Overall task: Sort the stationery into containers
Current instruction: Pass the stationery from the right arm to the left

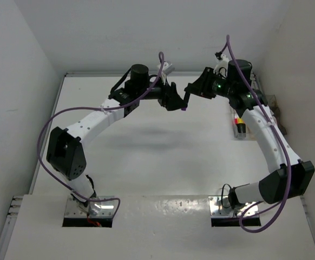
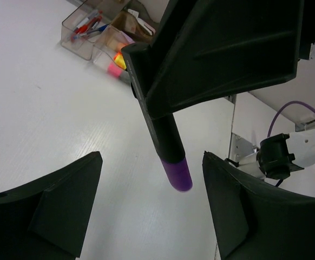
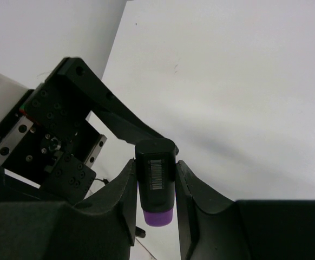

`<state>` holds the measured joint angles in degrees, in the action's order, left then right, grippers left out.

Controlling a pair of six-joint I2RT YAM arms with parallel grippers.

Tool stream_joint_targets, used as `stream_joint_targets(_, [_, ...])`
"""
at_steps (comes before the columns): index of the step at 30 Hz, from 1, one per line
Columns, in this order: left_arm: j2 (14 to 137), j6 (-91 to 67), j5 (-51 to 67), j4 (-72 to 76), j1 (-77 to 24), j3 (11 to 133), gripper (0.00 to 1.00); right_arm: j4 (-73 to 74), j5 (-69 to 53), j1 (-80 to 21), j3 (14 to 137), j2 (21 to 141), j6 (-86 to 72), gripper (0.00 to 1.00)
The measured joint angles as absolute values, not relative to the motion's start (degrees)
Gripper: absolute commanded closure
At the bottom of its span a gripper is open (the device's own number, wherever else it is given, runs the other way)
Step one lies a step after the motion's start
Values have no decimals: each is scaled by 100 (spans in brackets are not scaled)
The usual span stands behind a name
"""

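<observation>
A black highlighter with a purple cap (image 3: 156, 179) is pinched between the fingers of my right gripper (image 3: 155, 162), which is shut on its barrel, cap end sticking out. Both arms are raised over the back of the table, where my right gripper (image 1: 190, 92) meets my left gripper (image 1: 182, 104). In the left wrist view the highlighter (image 2: 171, 157) hangs down from the right gripper (image 2: 222, 49), its purple cap between the wide-apart fingers of my left gripper (image 2: 152, 157), touching neither. The left gripper is open. Clear containers (image 2: 79, 32) hold pens and highlighters.
The containers (image 1: 238, 127) sit at the table's right edge under the right forearm, with orange and yellow highlighters inside. White walls close in the table at the left, back and right. Metal base plates (image 1: 91, 208) are at the near edge. Purple cables loop off both arms.
</observation>
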<state>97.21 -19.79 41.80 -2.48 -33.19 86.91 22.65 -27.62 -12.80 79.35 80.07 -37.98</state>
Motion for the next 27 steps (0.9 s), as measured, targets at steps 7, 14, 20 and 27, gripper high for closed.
stream_joint_targets(7, [9784, -1990, 4101, -239, -3406, 8696, 35, 2130, -2783, -1280, 7935, 8007, -4077, 100])
stream_joint_targets(14, [9856, -1876, 3983, -467, -3498, 8847, 70, 1968, -2838, -1262, 7841, 8005, -4211, 100])
stream_joint_targets(20, [9861, -1828, 3918, -620, -3518, 8873, 100, 1938, -2995, -1205, 7747, 7961, -4211, 44])
stream_joint_targets(27, [9863, -1688, 4272, -816, -3470, 8877, 100, 2056, -3570, -368, 7900, 7881, -3951, 31])
